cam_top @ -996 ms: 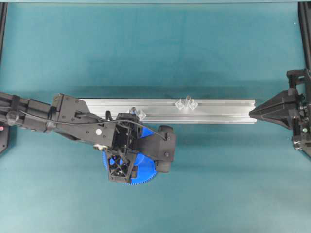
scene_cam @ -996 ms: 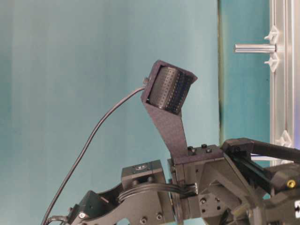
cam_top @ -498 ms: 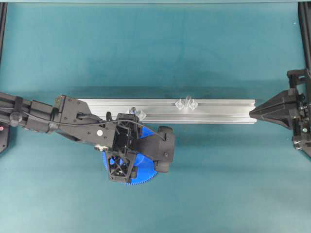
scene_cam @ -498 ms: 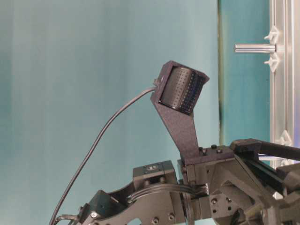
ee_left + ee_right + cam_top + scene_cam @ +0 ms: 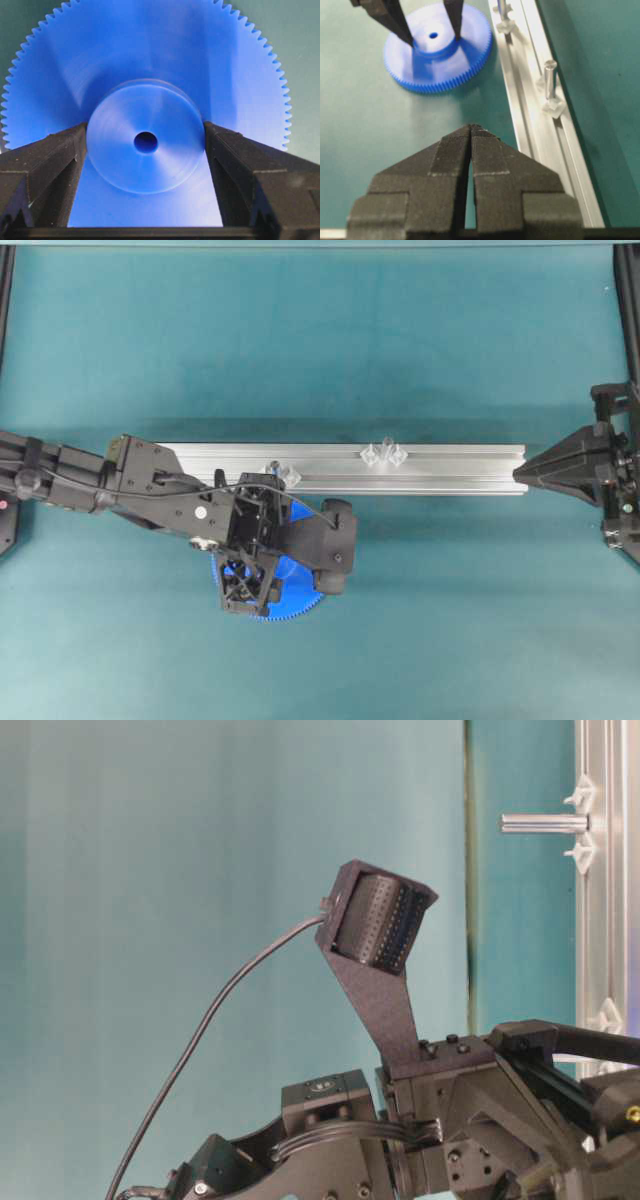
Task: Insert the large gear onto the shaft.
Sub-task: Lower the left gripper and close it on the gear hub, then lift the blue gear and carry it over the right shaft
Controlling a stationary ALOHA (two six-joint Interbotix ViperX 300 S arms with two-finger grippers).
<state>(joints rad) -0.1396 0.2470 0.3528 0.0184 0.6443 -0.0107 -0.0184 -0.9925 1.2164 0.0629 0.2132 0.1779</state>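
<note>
The large gear (image 5: 298,592) lies flat on the green mat in front of the rail, mostly hidden under my left arm. It fills the left wrist view (image 5: 150,60) and shows in the right wrist view (image 5: 445,75). My left gripper (image 5: 252,580) points down on it, and its fingers (image 5: 60,160) press both sides of the raised hub. The shaft (image 5: 386,450) stands upright on its clear mount on the rail, to the right of the gear; it also shows in the table-level view (image 5: 545,822) and the right wrist view (image 5: 549,75). My right gripper (image 5: 518,473) is shut and empty at the rail's right end.
The aluminium rail (image 5: 450,468) runs left to right across the mat. A second pin on a clear mount (image 5: 278,472) stands on it just behind my left gripper. The left wrist camera bracket (image 5: 375,925) sticks out to the right of the arm.
My left arm has shifted very slightly left and lower over the gear. The gear, the pins and the right arm have not moved.
</note>
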